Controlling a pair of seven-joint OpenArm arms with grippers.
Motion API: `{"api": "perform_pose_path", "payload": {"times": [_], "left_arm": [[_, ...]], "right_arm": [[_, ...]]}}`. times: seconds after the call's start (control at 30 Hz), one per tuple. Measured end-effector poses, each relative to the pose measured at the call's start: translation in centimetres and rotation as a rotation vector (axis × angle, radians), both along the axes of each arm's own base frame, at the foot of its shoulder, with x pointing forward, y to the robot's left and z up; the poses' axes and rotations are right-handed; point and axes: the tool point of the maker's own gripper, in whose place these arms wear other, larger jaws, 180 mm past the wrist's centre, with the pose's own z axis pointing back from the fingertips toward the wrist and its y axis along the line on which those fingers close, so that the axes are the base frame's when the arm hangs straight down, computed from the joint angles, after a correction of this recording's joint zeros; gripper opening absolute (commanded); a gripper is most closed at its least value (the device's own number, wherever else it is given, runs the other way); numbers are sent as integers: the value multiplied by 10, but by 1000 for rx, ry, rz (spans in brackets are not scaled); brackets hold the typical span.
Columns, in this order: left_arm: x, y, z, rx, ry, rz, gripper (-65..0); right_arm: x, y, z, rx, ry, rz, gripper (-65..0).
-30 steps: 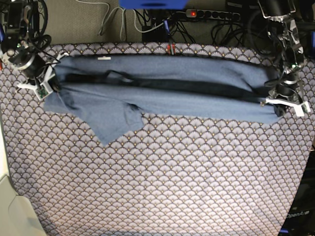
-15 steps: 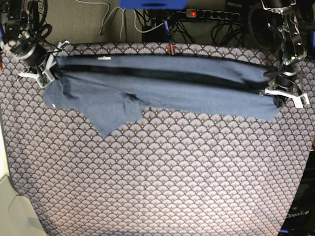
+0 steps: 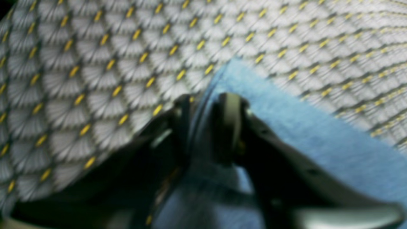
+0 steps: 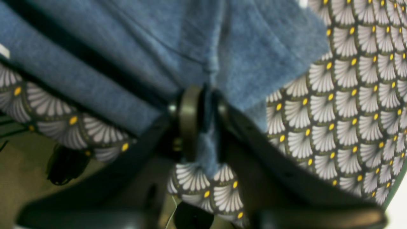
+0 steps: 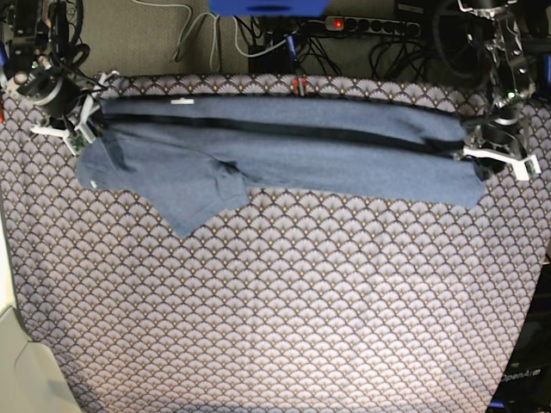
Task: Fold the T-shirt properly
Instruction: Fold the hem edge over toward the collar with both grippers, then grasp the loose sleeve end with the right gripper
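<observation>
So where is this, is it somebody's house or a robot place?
Probably a robot lab or workshop, not a home. Two robot arms work at a table with a patterned cloth, folding a T-shirt. Behind it on the floor lie a power strip and tangled cables.

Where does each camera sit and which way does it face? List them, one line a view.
Base: overhead, looking down on the T-shirt stretched across the tablecloth; both arms at the far corners.
Left wrist: on the left gripper, looking along its fingers at blurred blue cloth.
Right wrist: on the right gripper, cloth between its fingers.
All three share the T-shirt and the tablecloth.
</observation>
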Motion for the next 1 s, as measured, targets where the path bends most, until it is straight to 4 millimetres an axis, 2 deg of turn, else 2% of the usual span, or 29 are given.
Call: {"api": "perform_pose_path", "payload": {"times": [0.2,0.57,0.83,1.0], "left_arm": [[-8,1,-10,-8,23,5,-420],[-13,7,-27,-29,40,35,-416],[-11,7,-26,-31,37,36,-416],[-11,7,-27,-32,37,35,-415]], "right_arm": [[-1,0,-1,-3,4,0,-408],[-2,-1,-1,-4,6,-1,-402],[1,-25,9,-38,-21,-56,-402],[5,-49,22,-78,-52,-101,-401]]}}
